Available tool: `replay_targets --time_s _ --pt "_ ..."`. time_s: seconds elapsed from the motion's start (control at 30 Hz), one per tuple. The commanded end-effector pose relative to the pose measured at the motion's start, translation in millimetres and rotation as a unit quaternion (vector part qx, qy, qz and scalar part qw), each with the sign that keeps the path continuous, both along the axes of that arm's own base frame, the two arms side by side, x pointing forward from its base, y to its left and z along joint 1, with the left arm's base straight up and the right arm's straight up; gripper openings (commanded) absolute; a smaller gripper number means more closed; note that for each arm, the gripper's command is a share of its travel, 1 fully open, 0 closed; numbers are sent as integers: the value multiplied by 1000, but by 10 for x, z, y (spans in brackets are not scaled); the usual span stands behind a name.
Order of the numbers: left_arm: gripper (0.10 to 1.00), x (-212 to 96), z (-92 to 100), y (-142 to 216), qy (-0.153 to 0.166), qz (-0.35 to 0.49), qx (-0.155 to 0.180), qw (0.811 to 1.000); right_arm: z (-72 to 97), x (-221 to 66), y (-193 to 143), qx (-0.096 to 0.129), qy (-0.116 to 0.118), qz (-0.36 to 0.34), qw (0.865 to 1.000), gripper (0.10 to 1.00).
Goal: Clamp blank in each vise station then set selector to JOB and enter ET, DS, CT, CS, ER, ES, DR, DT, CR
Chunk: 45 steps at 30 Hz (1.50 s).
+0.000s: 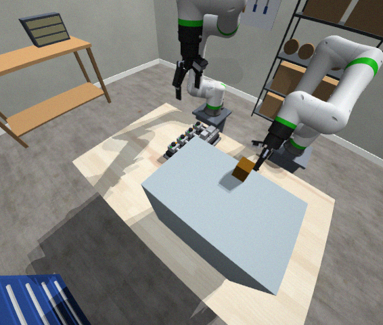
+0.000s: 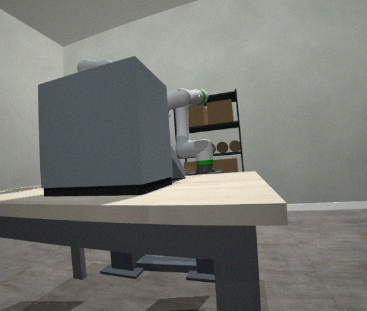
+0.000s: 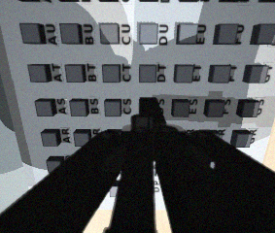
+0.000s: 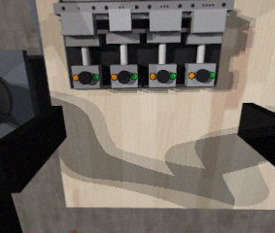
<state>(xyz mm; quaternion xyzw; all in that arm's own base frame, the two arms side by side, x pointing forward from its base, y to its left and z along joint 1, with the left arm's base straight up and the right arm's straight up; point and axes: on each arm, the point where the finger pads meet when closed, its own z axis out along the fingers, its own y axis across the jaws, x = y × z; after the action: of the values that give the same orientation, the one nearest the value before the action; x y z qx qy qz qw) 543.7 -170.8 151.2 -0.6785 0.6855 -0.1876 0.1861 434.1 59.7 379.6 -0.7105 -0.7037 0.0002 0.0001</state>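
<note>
Cabinet (image 1: 219,202) (image 2: 100,127): hid both grippers from the exterior view
Shelf rack (image 1: 342,26) (image 2: 214,127): held boxes, far right
Vise stations (image 1: 182,139) (image 4: 165,21): contents unclear
Left gripper (image 1: 256,169) (image 3: 147,111): was closed, empty
Right gripper (image 1: 187,92) (image 4: 153,118): gaped wide, empty

Right arm (image 1: 231,26), upper centre of the frame: white, rounded housings, green bands, black wrist. Left arm (image 1: 328,84) (image 2: 183,124), upper right from above: same white casing and green rings, with small recessed marks. Grippers (left (image 1: 256,169) (image 3: 149,104); right (image 1: 188,91) (image 4: 152,126)): black, angular, linked fingers.

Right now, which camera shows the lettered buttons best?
The left wrist view: it looks straight at the buttons, names readable, though the pincer hides some. The top and exterior views show only the cabinet's other sides; the right wrist view misses them.
</note>
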Motion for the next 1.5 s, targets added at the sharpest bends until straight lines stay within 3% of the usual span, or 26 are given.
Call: replay_targets --time_s 0.0,0.27,1.47 --pt "99 -6 47 1 -1 0 -1 1000 7 1 -1 0 -1 0 1000 1000" --pt "99 284 217 331 -1 0 -1 1000 7 1 -1 0 -1 0 1000 1000" --pt "99 339 124 330 -1 0 -1 1000 7 1 -1 0 -1 0 1000 1000"
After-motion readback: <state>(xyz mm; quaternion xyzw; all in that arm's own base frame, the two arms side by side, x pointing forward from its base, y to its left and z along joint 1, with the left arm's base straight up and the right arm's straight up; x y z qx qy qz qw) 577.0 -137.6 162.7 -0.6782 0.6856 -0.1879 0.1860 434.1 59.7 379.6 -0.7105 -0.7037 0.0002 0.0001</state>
